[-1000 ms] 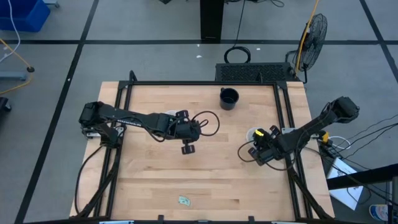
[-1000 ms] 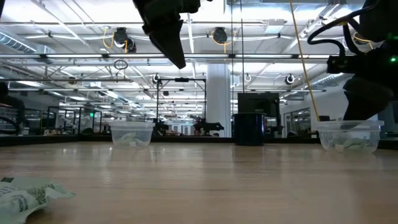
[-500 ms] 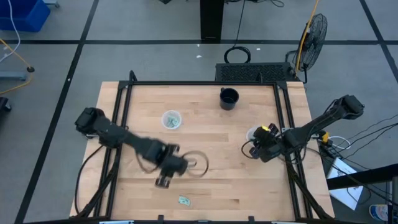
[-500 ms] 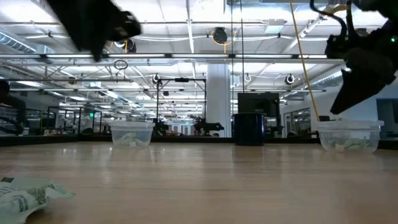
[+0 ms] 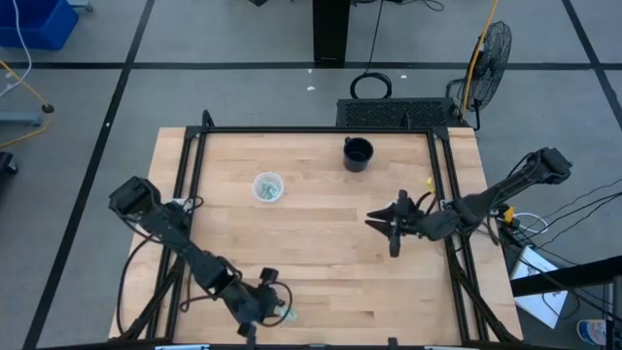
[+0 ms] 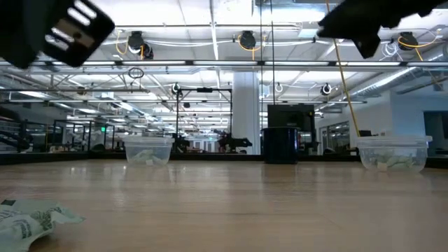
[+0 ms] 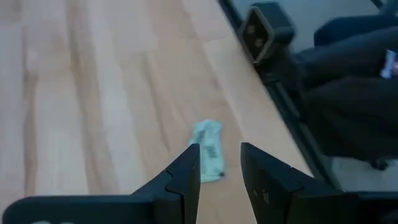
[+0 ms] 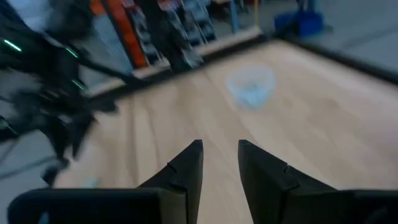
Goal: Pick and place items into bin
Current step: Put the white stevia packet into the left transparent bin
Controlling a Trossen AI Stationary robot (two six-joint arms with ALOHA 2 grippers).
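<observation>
From above I see the left tool point(image 5: 255, 309) at the near edge of the bench point(image 5: 321, 243), just beside the pale green item point(image 5: 288, 313); the middle of the bench is free. The right tool point(image 5: 387, 223) hangs near the right rail.

The low view shows the item point(image 6: 31, 218) lying flat, at the near left.

In the left wrist view the fingers point(image 7: 186, 177) are parted and empty, the item point(image 7: 208, 149) just beyond them.

In the right wrist view the right tool's fingers point(image 8: 188, 165) are parted, holding nothing, and point toward a clear cup point(image 8: 250, 84).

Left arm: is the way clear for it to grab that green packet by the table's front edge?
Probably yes: the left gripper hovers open over the packet, with only bare table around it.
</observation>
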